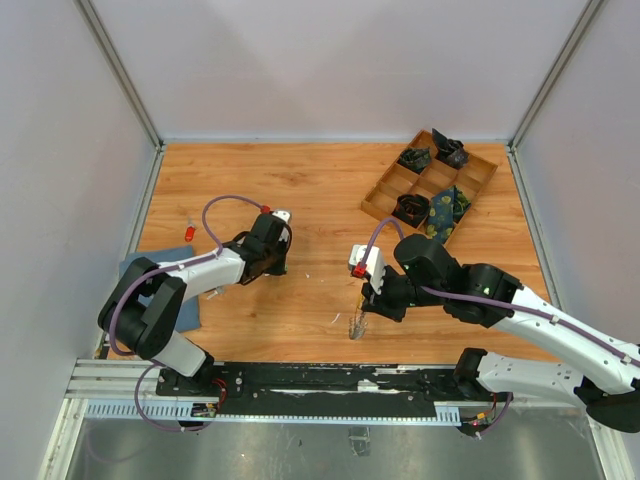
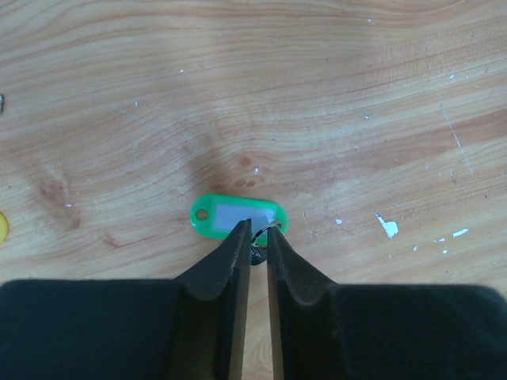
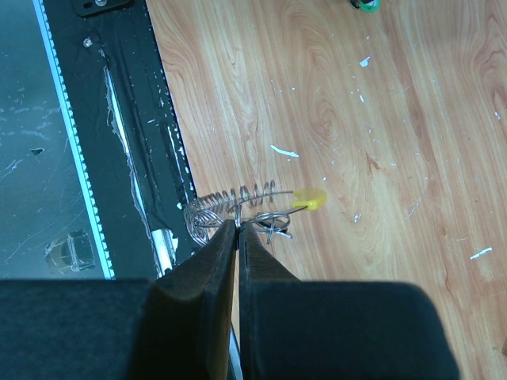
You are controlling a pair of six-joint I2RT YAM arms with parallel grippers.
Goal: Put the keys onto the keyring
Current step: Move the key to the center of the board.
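My right gripper [image 3: 238, 225] is shut on the wire of the keyring [image 3: 238, 198], a silver loop with a spring coiled round it and a yellow sleeve [image 3: 310, 199]. It holds the keyring well above the table's near edge. In the top view the right gripper [image 1: 363, 306] hangs over the keyring [image 1: 357, 326]. My left gripper [image 2: 259, 229] points down at a green plastic key tag [image 2: 230, 216]. Its jaws are closed to a narrow gap on the tag's small silver ring [image 2: 269, 230] and a dark key part. In the top view the left gripper [image 1: 274, 262] hides the tag.
A red-headed key [image 1: 189, 232] lies at the far left, beside a blue-grey mat [image 1: 150, 275]. A yellow piece [image 2: 2, 227] shows at the left wrist view's edge. A wooden compartment tray [image 1: 385, 185] with dark fabric bundles stands back right. The black rail [image 3: 119, 119] runs along the near edge.
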